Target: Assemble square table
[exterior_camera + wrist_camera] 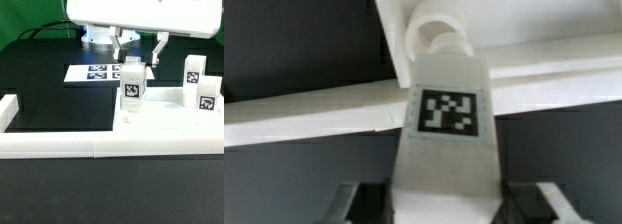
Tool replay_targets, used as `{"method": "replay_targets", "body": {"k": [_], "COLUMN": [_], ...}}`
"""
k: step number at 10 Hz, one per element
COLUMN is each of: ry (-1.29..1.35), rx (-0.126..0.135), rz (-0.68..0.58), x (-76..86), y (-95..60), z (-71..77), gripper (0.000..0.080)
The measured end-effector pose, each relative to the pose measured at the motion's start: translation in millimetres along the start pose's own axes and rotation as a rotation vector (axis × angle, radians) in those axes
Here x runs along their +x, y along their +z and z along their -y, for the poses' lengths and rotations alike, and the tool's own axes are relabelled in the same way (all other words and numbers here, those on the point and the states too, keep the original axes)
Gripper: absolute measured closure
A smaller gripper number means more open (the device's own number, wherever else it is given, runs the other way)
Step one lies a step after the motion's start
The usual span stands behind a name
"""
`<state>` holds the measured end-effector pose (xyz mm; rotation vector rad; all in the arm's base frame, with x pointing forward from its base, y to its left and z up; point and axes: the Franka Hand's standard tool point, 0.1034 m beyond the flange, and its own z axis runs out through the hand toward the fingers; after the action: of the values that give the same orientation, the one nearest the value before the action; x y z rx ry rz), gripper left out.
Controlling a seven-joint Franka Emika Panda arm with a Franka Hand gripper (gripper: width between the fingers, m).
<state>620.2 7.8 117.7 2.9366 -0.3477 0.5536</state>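
Tabletop, a flat white slab, is seen lying on the black table, toward the exterior view's right, just behind the white rail that runs along the near edge and up the left side. Three tagged leg blocks are seen in the exterior view. One leg is held upright over the slab's left part, clamped between the fingers of the gripper, which hangs down from the white arm at the far side. Whether its lower end touches the slab cannot be told. Two more legs stand upright on the slab's right part, close together, well apart from the held one. The marker board lies flat on the table at the far side, left of the gripper. In the wrist view the held leg is seen between the two dark fingers, its black-and-white tag facing the camera, with the slab behind it.
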Motion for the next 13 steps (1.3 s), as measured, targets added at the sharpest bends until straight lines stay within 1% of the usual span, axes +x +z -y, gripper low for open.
{"method": "replay_targets", "body": {"k": [9,11,12,13], "ry": [-0.022,-0.017,-0.022,-0.025], "rx": [0.009,0.0,-0.003,-0.003], "rz": [-0.015,-0.019,-0.017,-0.017], "x": [-0.8,6.4,6.4,6.1], "y": [-0.1,-0.2,0.8,0.9], "z": [-5.2,-26.8,-29.9,-29.8], "gripper": [0.0512,0.0512,0.0512,0.0512]}}
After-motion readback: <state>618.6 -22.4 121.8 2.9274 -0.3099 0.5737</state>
